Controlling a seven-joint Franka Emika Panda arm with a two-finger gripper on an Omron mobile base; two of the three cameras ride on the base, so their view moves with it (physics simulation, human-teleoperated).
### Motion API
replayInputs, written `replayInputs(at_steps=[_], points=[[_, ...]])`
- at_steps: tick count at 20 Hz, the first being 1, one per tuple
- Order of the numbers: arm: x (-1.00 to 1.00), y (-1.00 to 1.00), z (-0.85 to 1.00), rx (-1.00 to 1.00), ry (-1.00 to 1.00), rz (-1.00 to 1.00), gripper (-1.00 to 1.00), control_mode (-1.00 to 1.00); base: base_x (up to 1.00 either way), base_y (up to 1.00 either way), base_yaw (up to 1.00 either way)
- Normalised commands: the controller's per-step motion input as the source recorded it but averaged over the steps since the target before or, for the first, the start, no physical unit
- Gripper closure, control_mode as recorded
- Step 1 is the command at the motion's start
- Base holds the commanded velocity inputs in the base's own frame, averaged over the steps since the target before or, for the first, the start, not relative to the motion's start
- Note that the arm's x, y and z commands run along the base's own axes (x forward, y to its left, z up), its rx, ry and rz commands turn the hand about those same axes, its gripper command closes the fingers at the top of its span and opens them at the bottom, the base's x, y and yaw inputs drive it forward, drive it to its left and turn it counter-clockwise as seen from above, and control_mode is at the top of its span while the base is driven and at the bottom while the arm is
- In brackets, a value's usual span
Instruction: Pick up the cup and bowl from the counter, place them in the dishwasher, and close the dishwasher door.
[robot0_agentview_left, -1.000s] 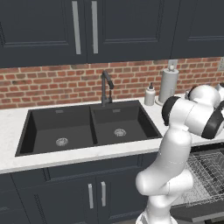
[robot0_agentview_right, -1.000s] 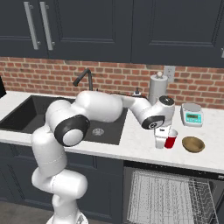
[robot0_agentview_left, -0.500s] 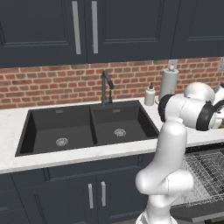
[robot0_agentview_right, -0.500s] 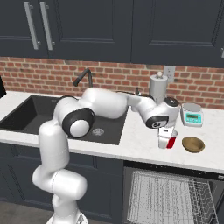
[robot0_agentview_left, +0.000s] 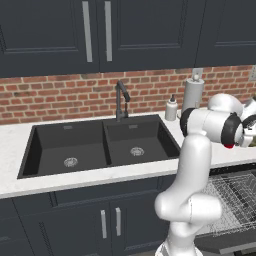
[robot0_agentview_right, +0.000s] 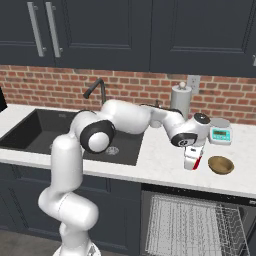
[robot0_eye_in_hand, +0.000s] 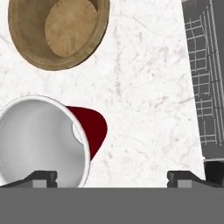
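Note:
The red cup (robot0_eye_in_hand: 94, 127), white inside, stands upright on the white counter (robot0_eye_in_hand: 144, 109). My gripper (robot0_eye_in_hand: 113, 178) hangs just above it, open, with the left fingertip (robot0_eye_in_hand: 41, 178) over the cup's mouth and the right fingertip over bare counter. In the right base view the gripper (robot0_agentview_right: 191, 159) points down and hides most of the cup (robot0_agentview_right: 198, 163). The wooden bowl (robot0_agentview_right: 220, 165) sits right of the cup, and it is beyond the cup in the hand view (robot0_eye_in_hand: 59, 30). Below the counter edge, the dishwasher's wire rack (robot0_agentview_right: 200, 225) is pulled out. The dishwasher door (robot0_agentview_left: 225, 243) lies open.
A small scale (robot0_agentview_right: 220, 134) and a paper-towel roll (robot0_agentview_right: 181, 100) stand behind the cup by the brick wall. A white soap bottle (robot0_agentview_left: 171, 109) stands beside the black double sink (robot0_agentview_left: 100, 145). Dark cabinets run above and below the counter.
The hand has swung right and come down over the red cup, which it now mostly hides in the right base view. The jaws stayed open; cup and bowl have not moved.

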Motion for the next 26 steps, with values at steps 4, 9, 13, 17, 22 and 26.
replayInputs(at_steps=[4, 9, 13, 17, 22, 26], points=[[0.07, -0.19, 0.0, 0.07, -0.01, -0.05, -1.0, -1.0, 0.0, 0.0, 0.0], [0.14, -0.13, 0.0, 0.05, -0.04, -0.04, -1.0, -1.0, 0.0, 0.0, 0.0], [0.28, -0.06, 0.0, 0.01, -0.03, -0.05, -1.0, -1.0, 0.0, 0.0, 0.0], [0.27, -0.08, 0.0, 0.02, 0.0, -0.03, -1.0, -1.0, 0.0, 0.0, 0.0], [0.03, -0.17, -0.05, 0.04, 0.01, 0.0, -1.0, -1.0, 0.0, 0.0, 0.0], [-0.01, -0.07, -0.2, 0.01, 0.05, 0.0, -1.0, -1.0, 0.0, 0.0, 0.0]])
